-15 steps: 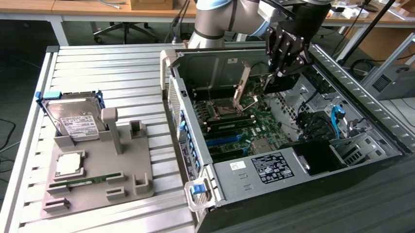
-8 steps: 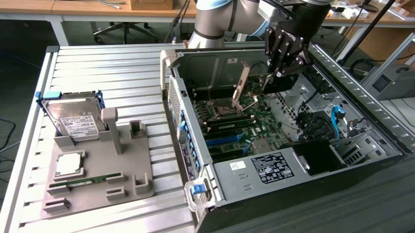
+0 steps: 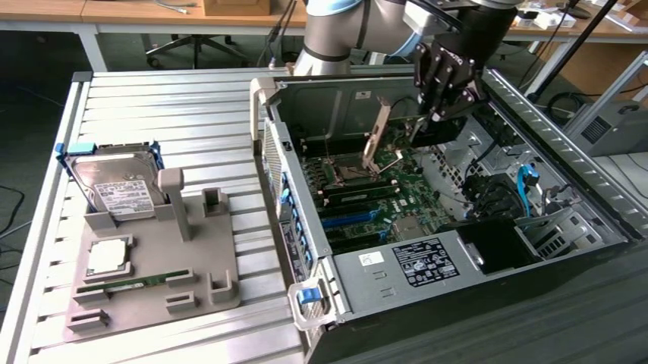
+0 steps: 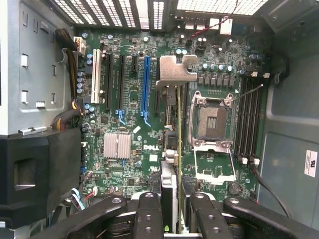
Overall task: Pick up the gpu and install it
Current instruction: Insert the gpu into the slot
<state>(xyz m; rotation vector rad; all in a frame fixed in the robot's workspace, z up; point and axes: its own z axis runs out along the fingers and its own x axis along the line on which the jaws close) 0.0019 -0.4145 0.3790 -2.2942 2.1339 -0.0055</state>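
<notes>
Gripping gpu (image 4: 177, 74) above motherboard (image 4: 133, 172)

The thin flat dark grey expansion card (image 4: 179, 129), with a silvery metal bracket at one end, stands on edge, clamped in the pincer (image 4: 177, 199), above the green motherboard (image 4: 129, 104), toward the exterior view's right.
</notes>
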